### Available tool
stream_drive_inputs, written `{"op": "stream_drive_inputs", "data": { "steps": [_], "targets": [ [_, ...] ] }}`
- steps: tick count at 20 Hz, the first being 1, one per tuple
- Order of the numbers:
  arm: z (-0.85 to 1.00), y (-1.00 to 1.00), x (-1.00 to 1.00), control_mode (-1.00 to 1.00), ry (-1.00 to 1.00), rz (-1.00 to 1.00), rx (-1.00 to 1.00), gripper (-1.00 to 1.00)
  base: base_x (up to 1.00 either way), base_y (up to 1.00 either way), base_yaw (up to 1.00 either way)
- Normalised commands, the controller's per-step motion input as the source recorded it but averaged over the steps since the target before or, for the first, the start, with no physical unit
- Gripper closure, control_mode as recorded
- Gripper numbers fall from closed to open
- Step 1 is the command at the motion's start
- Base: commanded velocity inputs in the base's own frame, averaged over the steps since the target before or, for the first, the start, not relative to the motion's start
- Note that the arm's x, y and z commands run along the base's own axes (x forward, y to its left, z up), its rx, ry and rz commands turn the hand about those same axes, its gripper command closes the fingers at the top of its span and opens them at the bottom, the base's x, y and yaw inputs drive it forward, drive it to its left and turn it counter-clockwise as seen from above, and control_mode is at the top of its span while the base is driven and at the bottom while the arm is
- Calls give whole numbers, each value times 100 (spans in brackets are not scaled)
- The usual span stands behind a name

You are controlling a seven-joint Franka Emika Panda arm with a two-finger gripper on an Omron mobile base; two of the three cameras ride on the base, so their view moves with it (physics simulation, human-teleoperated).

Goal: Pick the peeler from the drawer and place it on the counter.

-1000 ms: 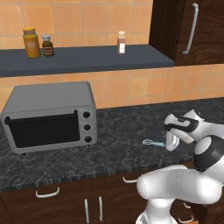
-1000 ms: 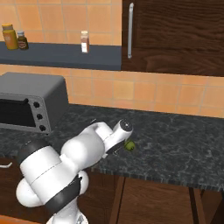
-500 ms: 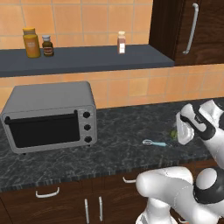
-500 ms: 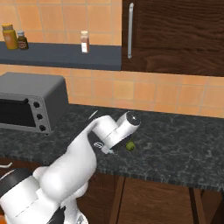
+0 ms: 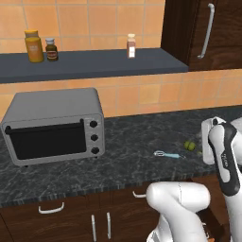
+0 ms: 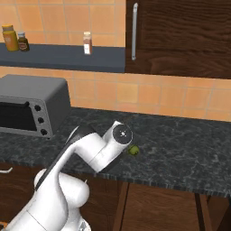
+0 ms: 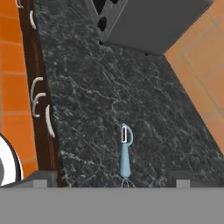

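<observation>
The peeler (image 7: 125,155), light blue handle and silver head, lies flat on the dark marbled counter (image 7: 96,87). It also shows in the left base view as the peeler (image 5: 166,154), near the counter's front edge. My gripper (image 7: 113,180) is open and holds nothing; its fingertips (image 7: 43,177) stand wide apart on either side of the peeler's handle end, above and apart from it. In the left base view the hand (image 5: 211,141) hangs to the right of the peeler. Dark brown drawer fronts (image 5: 71,212) with curved silver handles run under the counter.
A small round green object (image 5: 190,145) sits just right of the peeler, also seen as the green object (image 6: 133,150). A grey toaster oven (image 5: 54,124) stands at the left. A blue-grey wall shelf (image 5: 94,64) carries several jars. A tall upper cabinet (image 5: 208,28) is at the right.
The hand has drawn away to the right from the peeler, and the arm has swung with it. The peeler has stayed in place on the counter.
</observation>
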Motion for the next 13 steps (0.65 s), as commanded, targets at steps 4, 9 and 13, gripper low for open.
{"op": "stream_drive_inputs", "data": {
  "steps": [4, 9, 13],
  "targets": [
    [57, 23, -39, -100, -19, 1, -7, -100, 0, 0, 0],
    [63, 22, -10, -100, -9, 4, -7, -100, 0, 0, 0],
    [61, 1, 0, -100, 0, 3, -3, -100, 0, 0, 0]
  ]
}}
